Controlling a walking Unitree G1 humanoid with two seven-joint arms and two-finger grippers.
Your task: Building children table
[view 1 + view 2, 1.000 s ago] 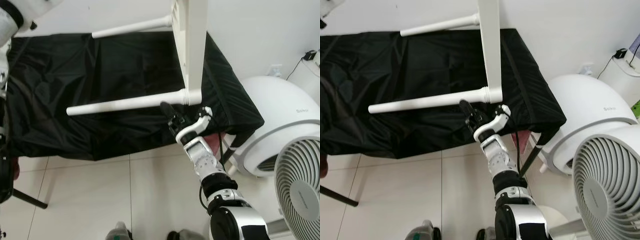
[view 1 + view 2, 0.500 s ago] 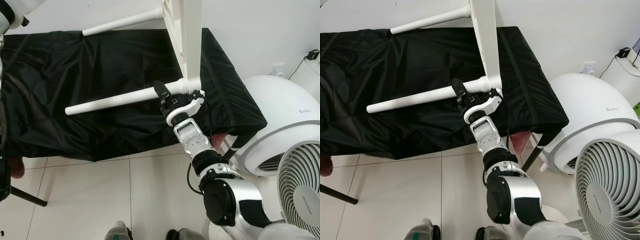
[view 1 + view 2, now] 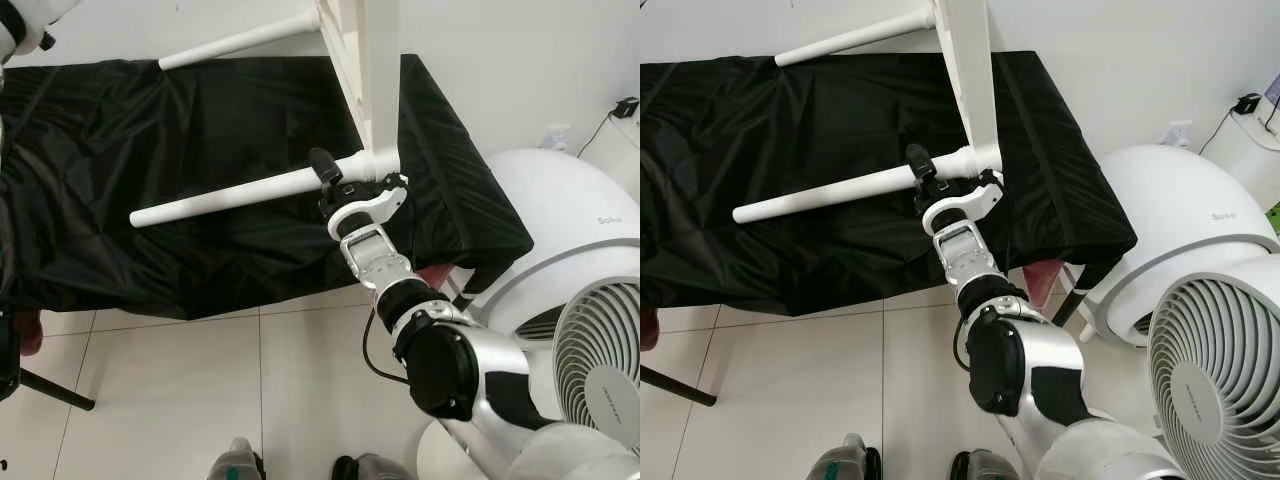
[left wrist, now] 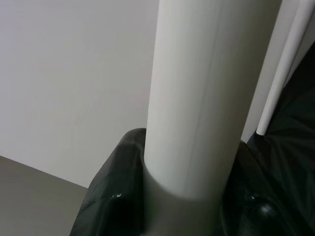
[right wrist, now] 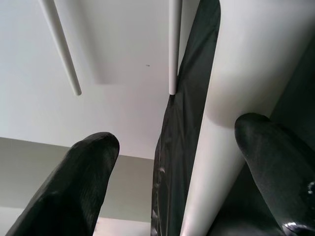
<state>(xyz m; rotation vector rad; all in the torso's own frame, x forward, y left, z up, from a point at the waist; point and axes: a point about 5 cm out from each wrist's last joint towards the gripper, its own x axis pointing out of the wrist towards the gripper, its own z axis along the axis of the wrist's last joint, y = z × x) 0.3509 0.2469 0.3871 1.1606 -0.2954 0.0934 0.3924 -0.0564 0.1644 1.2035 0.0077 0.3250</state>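
Right claw (image 3: 338,182) sits up against the near table leg (image 3: 230,197), right where that smooth white round leg meets the flat white tabletop (image 3: 381,75). Through the wrist camera I see its two glossy black fingers (image 5: 74,187) spread wide, one on each side of the leg (image 5: 231,98), so the claw is released around it rather than pinching it. One finger lies close along the leg's surface; I cannot tell whether it touches.

Beyond that claw the tabletop stands on edge, and a second slim white leg (image 3: 235,40) juts out farther back, parallel to the near one. Both legs reach over a wrinkled, matte black cloth (image 3: 150,130) draped across a long surface just below the claw.

My left claw (image 4: 192,196) is clenched on a thick white cylinder (image 4: 206,93), its dark rounded fingers (image 4: 110,196) hugging both sides of it.

Behind the right arm, beside the cloth's corner, sits a big smooth white domed appliance (image 3: 560,230), with a round white fan grille (image 3: 600,360) nearer to me. Pale glossy floor tiles (image 3: 180,390) lie underneath.
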